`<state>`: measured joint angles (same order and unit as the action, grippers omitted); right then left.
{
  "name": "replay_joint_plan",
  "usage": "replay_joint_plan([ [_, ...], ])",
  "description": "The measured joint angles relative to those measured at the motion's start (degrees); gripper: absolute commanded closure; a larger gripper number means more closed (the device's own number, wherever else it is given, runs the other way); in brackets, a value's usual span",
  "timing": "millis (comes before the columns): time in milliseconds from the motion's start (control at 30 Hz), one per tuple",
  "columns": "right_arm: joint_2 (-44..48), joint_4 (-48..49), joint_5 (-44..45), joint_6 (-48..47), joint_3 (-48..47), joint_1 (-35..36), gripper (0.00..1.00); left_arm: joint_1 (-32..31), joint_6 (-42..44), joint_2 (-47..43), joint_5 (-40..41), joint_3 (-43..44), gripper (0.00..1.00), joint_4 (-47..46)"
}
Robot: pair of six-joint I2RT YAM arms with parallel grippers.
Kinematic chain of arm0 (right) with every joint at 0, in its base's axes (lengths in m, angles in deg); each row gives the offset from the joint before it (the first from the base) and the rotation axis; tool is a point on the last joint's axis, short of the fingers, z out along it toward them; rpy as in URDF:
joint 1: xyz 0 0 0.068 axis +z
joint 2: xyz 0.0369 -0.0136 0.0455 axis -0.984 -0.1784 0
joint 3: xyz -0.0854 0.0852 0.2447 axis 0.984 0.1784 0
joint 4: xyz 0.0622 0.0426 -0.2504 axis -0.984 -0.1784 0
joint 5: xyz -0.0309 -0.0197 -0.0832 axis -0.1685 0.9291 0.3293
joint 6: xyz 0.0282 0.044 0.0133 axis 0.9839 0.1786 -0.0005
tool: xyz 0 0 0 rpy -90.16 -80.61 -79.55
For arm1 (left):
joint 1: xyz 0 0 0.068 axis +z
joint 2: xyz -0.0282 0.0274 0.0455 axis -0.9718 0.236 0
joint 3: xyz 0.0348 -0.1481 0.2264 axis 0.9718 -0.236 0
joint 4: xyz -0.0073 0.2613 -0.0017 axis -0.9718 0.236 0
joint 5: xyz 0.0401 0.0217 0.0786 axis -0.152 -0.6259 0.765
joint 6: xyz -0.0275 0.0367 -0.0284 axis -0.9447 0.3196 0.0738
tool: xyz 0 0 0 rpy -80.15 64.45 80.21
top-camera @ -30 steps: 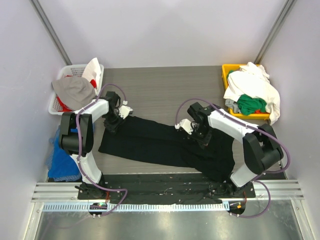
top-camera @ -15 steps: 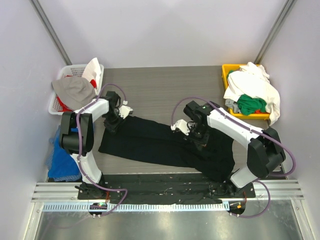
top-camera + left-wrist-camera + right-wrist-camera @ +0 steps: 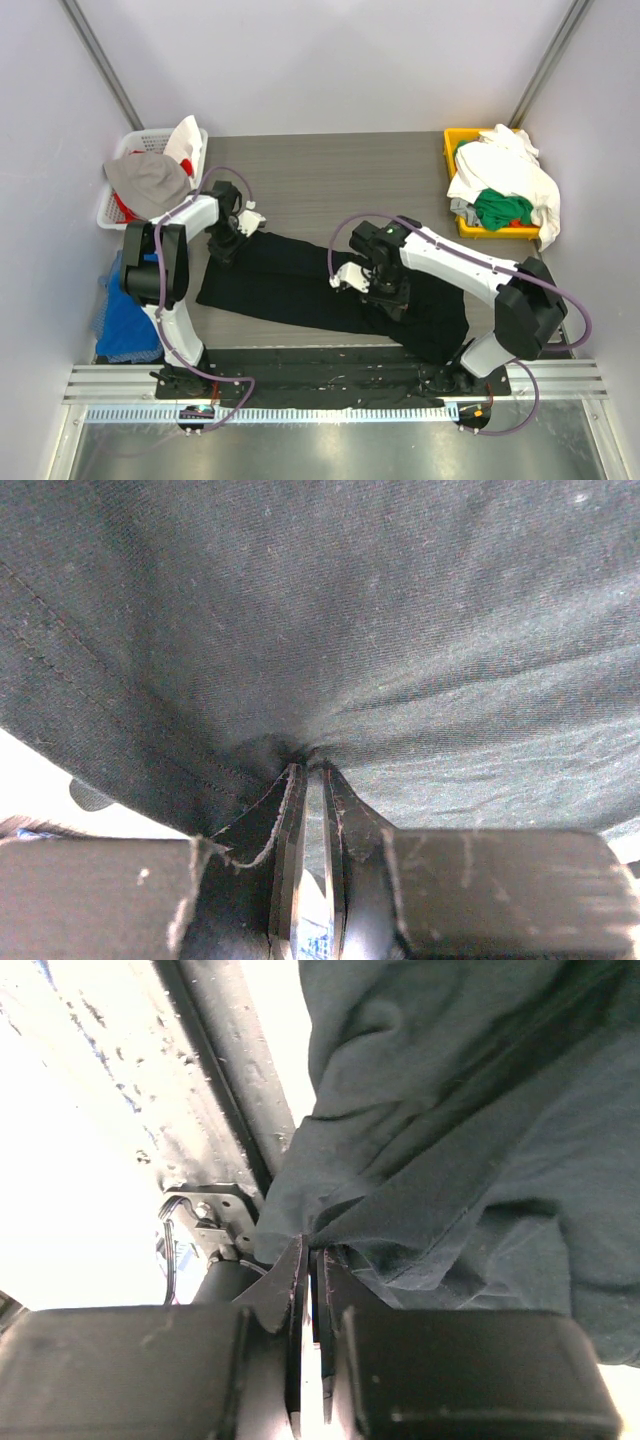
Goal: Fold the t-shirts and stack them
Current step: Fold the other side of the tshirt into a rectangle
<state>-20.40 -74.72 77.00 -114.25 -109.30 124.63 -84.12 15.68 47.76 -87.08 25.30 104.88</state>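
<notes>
Black t-shirt [image 3: 290, 285] spread across the tabletop [image 3: 330, 180]. Left claw [image 3: 312, 772] is clamped on its hem and right claw [image 3: 312, 1250] pinches a middle fold, presumably to tension the cloth for folding.

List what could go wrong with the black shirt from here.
The right gripper pinches only a thin fold of the black t-shirt at its tips; that could slip out. The shirt's bunched end lies at the near edge of the table by the right arm's base; pulling might snag it there.
</notes>
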Motion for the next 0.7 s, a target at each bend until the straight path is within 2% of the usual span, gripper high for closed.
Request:
replay_joint_plan([
  [133,0.00,-0.31,0.02,0.52,0.24,1.88,0.83,0.00,-0.02,0.55,0.33,0.68,0.84,0.37],
  [267,-0.15,-0.28,0.00,1.51,0.26,4.33,0.73,0.00,0.00,0.81,0.66,1.01,0.84,0.46],
  [567,-1.33,0.07,0.00,3.32,0.35,7.91,0.70,0.00,0.00,0.81,0.68,1.01,0.84,0.46],
  [700,-1.14,1.16,2.80,4.35,0.39,7.91,0.69,0.00,-0.02,0.81,0.68,1.01,0.85,0.46],
])
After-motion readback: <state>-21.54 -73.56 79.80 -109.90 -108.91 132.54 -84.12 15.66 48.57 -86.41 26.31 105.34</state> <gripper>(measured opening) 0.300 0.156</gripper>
